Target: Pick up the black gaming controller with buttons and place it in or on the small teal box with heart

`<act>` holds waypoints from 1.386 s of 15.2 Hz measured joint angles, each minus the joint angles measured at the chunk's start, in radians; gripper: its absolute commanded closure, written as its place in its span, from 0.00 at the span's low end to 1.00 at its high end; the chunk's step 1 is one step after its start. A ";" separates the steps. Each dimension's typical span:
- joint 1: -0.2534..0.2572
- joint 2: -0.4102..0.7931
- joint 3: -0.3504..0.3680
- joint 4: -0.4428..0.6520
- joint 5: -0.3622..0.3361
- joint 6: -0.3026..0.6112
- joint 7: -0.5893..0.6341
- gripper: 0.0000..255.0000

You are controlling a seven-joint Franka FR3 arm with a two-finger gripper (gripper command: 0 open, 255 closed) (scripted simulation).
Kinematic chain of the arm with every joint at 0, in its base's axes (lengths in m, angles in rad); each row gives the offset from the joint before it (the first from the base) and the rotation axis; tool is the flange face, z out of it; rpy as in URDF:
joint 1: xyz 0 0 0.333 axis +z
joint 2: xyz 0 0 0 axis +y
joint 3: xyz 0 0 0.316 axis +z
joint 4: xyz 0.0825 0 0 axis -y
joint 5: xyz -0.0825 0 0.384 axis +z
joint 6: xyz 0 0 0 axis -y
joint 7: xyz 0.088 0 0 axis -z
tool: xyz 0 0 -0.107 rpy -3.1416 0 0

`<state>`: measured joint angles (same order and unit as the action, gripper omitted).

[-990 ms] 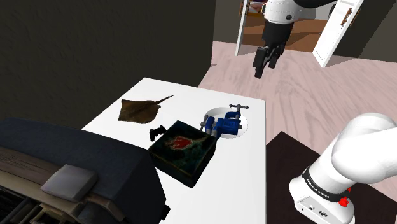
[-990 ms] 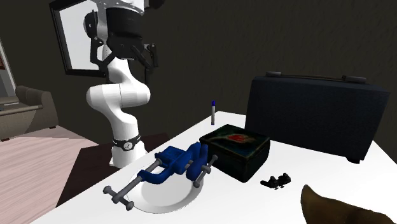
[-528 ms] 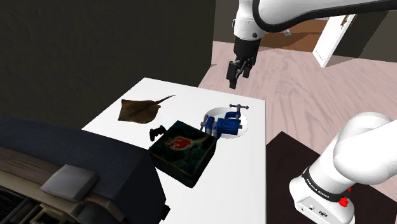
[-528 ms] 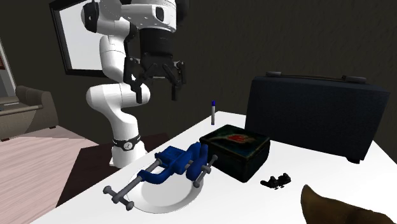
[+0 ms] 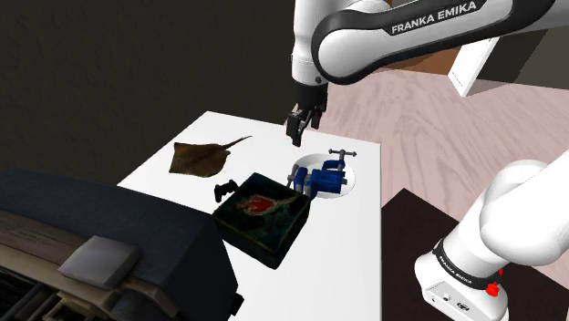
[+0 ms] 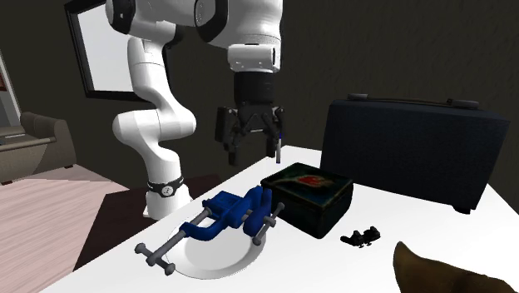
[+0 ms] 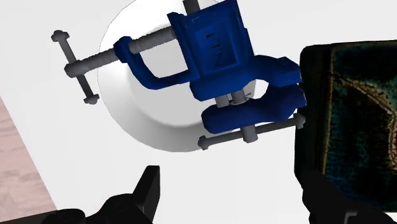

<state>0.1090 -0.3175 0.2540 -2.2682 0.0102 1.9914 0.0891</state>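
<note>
"franka emika" is printed on the white arm [image 5: 406,41].

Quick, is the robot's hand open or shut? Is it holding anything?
Gripper: open, jaws apart, holding nothing.

the arm [image 5: 511,196] is built of rounded, glossy white shells joined by dark rings. white capitals reading franka emika run along one upper link [image 5: 429,18]. near the foot a black band [image 5: 460,266] carries small white lettering, with a red spot [image 5: 493,289] just beside it. the wrist narrows to a dark cylinder [image 6: 254,87], and the gripper [image 6: 252,152] is all black, with two blocky fingers [image 7: 150,184].
</note>
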 measured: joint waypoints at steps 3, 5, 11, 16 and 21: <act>0.013 0.091 0.034 0.039 -0.019 0.057 0.023 0.00; 0.022 0.161 0.058 0.081 -0.039 0.088 0.045 0.00; 0.058 0.354 0.111 0.195 -0.121 0.168 0.108 0.00; 0.112 0.530 0.136 0.320 -0.213 0.208 0.173 0.00; 0.175 0.689 0.137 0.457 -0.295 0.223 0.210 0.00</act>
<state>0.2835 0.3716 0.3910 -1.8115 -0.2847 2.2147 0.2994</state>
